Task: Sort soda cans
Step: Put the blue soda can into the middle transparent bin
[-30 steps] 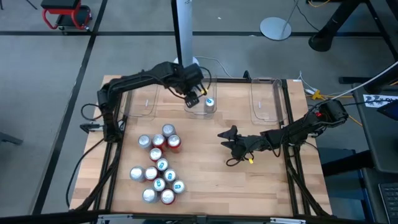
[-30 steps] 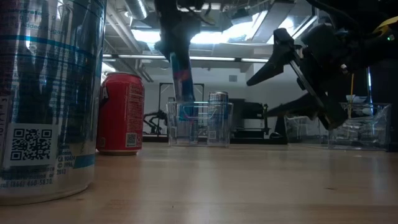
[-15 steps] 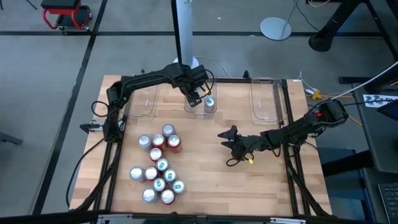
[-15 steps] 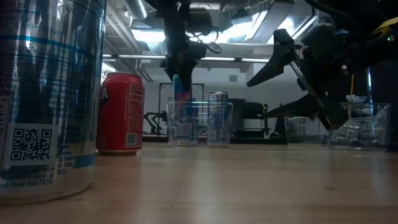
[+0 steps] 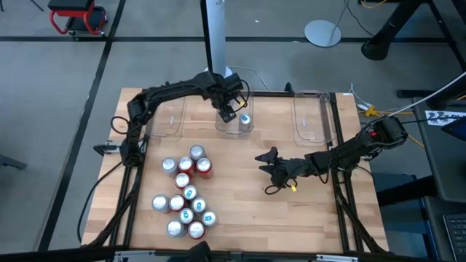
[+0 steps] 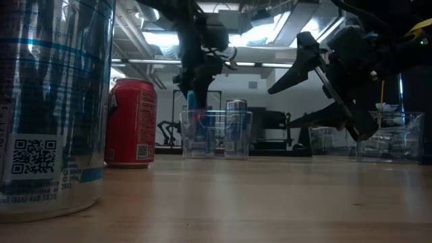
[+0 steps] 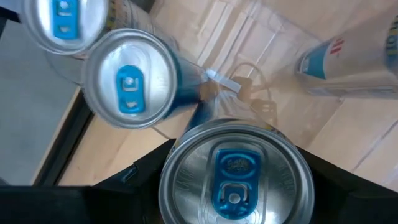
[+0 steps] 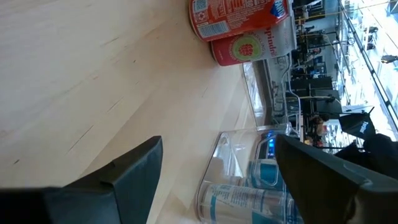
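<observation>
Left hand (image 5: 228, 110) grips a blue can (image 7: 235, 175) over the middle bin (image 5: 234, 128) at the bench's (image 5: 306, 211) 12 o'clock, beside cans already binned. Thirteen cans (image 5: 186, 195) wait at 8 o'clock. Right hand (image 5: 268, 167) idles wide at centre.

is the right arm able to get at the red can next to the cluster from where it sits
Probably yes: the right gripper hangs open over bare wood, and nothing stands between it and the red can at the cluster's near edge. The left gripper is busy at the middle bin.
</observation>
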Robot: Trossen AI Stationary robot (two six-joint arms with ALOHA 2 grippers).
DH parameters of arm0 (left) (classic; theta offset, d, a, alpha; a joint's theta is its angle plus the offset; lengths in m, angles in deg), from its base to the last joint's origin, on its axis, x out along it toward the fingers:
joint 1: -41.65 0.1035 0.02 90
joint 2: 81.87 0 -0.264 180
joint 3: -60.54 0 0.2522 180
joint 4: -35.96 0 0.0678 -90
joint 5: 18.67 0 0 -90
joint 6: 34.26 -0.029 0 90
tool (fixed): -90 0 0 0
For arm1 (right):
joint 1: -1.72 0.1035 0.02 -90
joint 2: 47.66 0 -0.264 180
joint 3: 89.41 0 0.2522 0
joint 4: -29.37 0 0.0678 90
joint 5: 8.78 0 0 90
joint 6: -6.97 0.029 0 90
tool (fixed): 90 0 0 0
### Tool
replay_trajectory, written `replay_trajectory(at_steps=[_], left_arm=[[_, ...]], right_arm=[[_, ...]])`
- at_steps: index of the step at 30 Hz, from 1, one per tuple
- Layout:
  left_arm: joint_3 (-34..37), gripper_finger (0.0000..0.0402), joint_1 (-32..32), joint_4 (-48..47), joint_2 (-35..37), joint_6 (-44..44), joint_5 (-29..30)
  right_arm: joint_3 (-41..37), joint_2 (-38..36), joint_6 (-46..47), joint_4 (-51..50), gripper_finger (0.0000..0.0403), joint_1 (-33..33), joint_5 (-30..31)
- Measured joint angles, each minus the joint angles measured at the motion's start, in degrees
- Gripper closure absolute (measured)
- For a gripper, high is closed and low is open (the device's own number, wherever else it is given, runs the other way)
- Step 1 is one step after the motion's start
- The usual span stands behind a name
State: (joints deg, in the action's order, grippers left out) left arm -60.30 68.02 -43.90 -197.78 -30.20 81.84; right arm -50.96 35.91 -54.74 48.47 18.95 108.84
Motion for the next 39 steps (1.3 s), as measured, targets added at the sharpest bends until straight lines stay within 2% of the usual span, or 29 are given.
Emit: replay_trajectory(at_steps=[5, 31, 39], left_arm=[[1.75, 0.0166, -0.03, 0.52, -0.47, -0.5, 0.02], [1.83, 0.0166, 0.0, 1.26, -0.47, -2.23, 0.43], [7.38, 0.0166, 0.12, 4.89, -0.08, -4.12, 0.51]], right_arm=[[-0.02, 0.0, 0.0, 0.04, 0.0093, 0.0, 0.01], [-0.02, 0.0, -0.04, 0.02, 0.0093, 0.0, 0.24], [-0.02, 0.0, 0.0, -0.09, 0.0093, 0.0, 0.24]])
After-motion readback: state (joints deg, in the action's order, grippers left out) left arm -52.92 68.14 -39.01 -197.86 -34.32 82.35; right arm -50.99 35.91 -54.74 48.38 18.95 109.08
